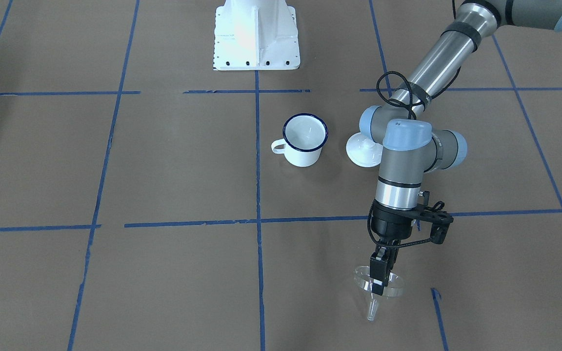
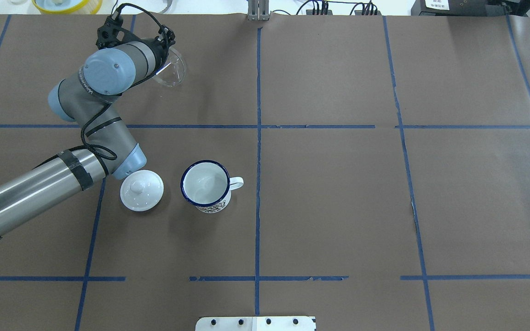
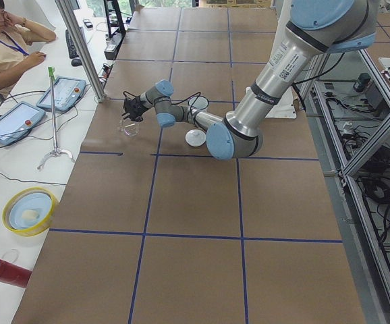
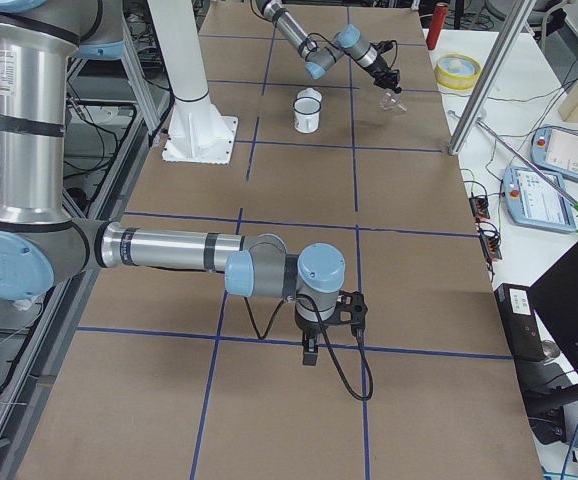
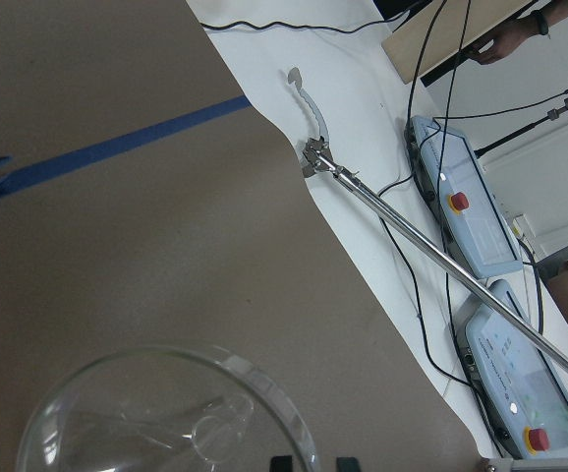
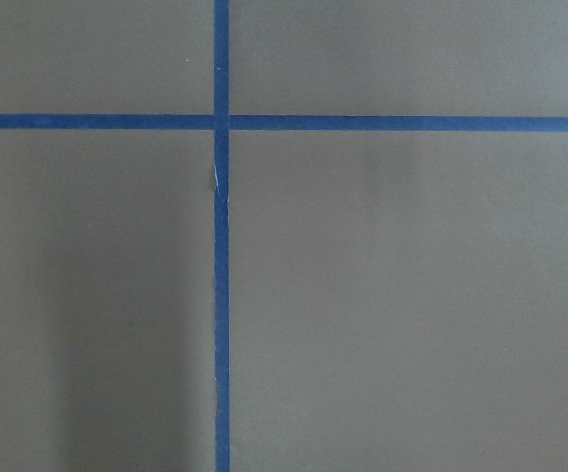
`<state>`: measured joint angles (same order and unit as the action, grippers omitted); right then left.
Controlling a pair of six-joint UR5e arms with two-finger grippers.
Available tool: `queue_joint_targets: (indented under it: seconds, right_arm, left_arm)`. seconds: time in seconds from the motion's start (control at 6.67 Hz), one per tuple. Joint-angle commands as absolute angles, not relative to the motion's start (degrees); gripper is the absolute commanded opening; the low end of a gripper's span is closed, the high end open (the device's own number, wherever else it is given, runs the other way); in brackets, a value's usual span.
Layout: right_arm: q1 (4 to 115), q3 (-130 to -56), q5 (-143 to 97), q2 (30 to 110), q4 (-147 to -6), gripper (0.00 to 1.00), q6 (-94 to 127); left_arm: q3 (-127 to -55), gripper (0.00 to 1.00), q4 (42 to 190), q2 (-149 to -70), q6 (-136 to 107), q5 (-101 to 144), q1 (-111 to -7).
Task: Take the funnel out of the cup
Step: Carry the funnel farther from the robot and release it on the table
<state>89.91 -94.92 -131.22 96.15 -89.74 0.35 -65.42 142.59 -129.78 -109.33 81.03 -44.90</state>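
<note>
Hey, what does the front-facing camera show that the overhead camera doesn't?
Only the front-facing view shows the left gripper opening at the rim of the funnel, and the funnel's narrow spout. Only the overhead view shows a dark print low on the side of the cup and a yellow dish past the table's far edge; there the arm's wrist hides only part of the gripper. Both show the cup upright and empty, with the white lid beside it, not touching, and the funnel well away from them.
</note>
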Motion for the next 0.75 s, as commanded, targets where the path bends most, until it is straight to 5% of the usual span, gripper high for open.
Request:
queue_joint_targets:
  seconds: [0.0, 0.3, 0.6]
  right_arm:
    - [89.9, -94.9, -131.2, 96.2, -89.7, 1.0, 0.4]
    - [89.9, -94.9, -131.2, 96.2, -89.7, 1.0, 0.4]
    - [89.9, -94.9, -131.2, 96.2, -89.7, 1.0, 0.4]
  left_arm:
    - [-79.4, 1.0, 139.1, -120.7, -94.0, 92.4, -45.5]
    - [-100.4, 1.0, 115.2, -113.3, -76.7, 99.6, -46.0]
    - [-111.1, 1.0, 97.4, -109.8, -66.4, 100.7, -46.1]
